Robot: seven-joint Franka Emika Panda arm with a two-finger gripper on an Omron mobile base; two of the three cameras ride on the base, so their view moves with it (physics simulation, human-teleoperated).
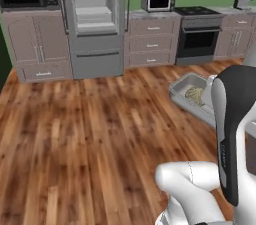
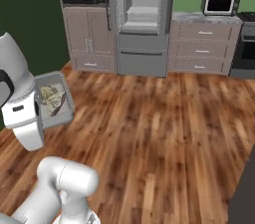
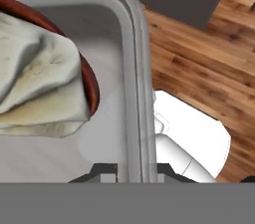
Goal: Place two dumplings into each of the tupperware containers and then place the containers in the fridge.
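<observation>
Hand view, hand [image 3: 130, 170] nearly closed, pinching tupperware container [image 3: 134, 68] wall

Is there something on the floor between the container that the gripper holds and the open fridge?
Nothing visible. The gripper is shut on the tupperware container wall, dumplings inside. Bare wooden floor stretches from it to the fridge, whose door stands open.

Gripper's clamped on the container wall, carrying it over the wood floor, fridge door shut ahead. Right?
Not quite: the fridge stands open, its white shelves showing in both base views. The rest holds: in the hand view the gripper pinches the container wall, above the floor.
</observation>
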